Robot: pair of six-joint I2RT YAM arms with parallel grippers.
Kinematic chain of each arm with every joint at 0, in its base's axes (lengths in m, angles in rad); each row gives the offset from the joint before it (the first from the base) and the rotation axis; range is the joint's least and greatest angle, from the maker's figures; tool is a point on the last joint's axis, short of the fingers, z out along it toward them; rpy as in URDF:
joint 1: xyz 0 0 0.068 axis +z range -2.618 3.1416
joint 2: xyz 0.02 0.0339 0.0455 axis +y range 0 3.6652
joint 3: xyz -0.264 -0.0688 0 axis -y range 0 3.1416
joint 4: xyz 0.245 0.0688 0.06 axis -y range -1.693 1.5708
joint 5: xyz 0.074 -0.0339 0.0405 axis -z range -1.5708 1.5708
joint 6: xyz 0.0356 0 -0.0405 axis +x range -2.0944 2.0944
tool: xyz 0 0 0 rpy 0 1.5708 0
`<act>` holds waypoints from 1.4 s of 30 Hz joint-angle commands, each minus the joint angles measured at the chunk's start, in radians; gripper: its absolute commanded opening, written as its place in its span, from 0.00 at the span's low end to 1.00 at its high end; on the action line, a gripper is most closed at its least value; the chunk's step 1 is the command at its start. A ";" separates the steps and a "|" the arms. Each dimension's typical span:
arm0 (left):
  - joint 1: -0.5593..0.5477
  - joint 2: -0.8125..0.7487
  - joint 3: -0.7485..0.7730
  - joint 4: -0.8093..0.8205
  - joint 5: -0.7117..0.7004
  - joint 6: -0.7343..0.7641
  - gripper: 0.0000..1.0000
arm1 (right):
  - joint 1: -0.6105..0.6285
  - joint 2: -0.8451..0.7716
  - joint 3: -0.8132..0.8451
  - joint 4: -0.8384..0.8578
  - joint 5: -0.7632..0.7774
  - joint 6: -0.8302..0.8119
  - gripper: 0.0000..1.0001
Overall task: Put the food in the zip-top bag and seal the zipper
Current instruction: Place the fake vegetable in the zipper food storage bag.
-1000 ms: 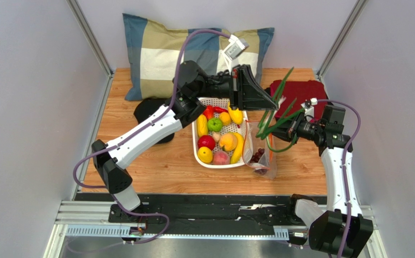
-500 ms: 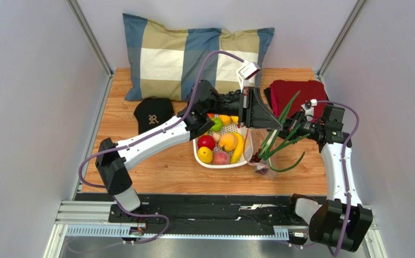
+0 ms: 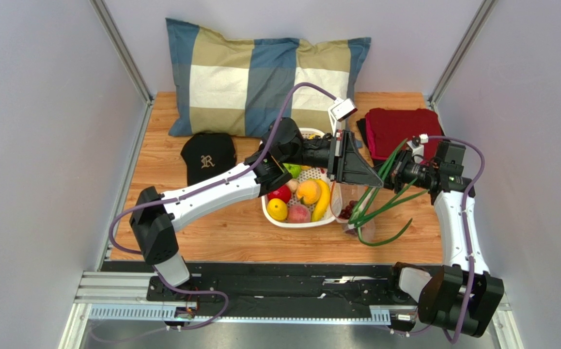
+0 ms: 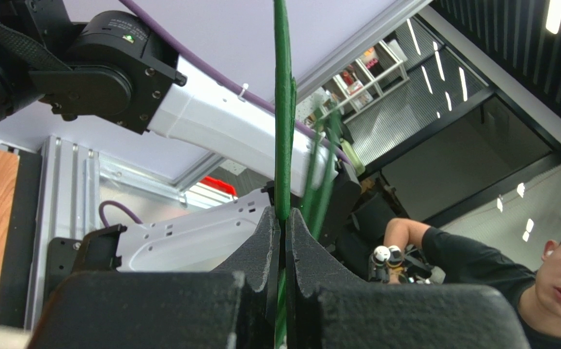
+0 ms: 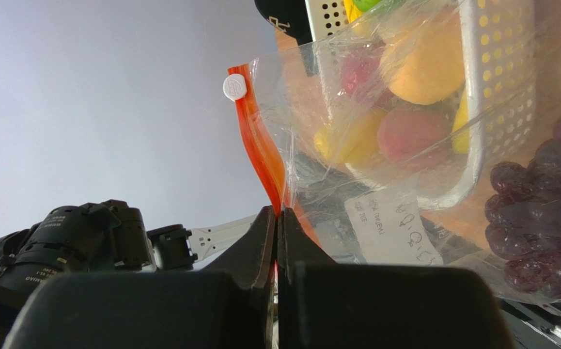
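Scallions (image 4: pixel 283 109), judged light and floppy, are pinched by one stalk in the closed left gripper (image 4: pixel 285 218), at the bag (image 5: pixel 378 211) mouth beside the basket (image 3: pixel 301 225). The bag, likely thin and slippery, is best taken by its stiffer zipper (image 5: pixel 260 145), which is clamped in the closed right gripper (image 5: pixel 277 214).

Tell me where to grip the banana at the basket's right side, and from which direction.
Grip the banana across its middle, coming straight down from above. It lies along the white basket's right wall with other fruit against its left side, so only the top looks open.
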 commanded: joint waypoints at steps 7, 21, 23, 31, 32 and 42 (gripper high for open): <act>0.025 0.057 0.027 0.049 -0.017 0.009 0.00 | -0.007 0.000 0.036 -0.013 -0.043 -0.029 0.00; 0.112 0.151 -0.010 0.150 -0.047 0.222 0.00 | -0.010 0.029 0.051 -0.048 -0.074 -0.034 0.00; 0.120 0.151 -0.031 0.164 -0.047 0.346 0.00 | -0.010 0.038 0.051 -0.050 -0.081 -0.029 0.00; 0.138 0.100 -0.201 0.113 -0.155 0.694 0.00 | -0.012 0.055 0.049 -0.071 -0.118 -0.008 0.00; 0.137 0.091 -0.214 0.093 -0.158 0.778 0.00 | -0.012 0.055 0.054 -0.071 -0.123 -0.005 0.00; 0.066 -0.012 -0.219 -0.380 -0.197 1.366 0.00 | -0.012 0.046 0.072 -0.065 -0.147 0.058 0.00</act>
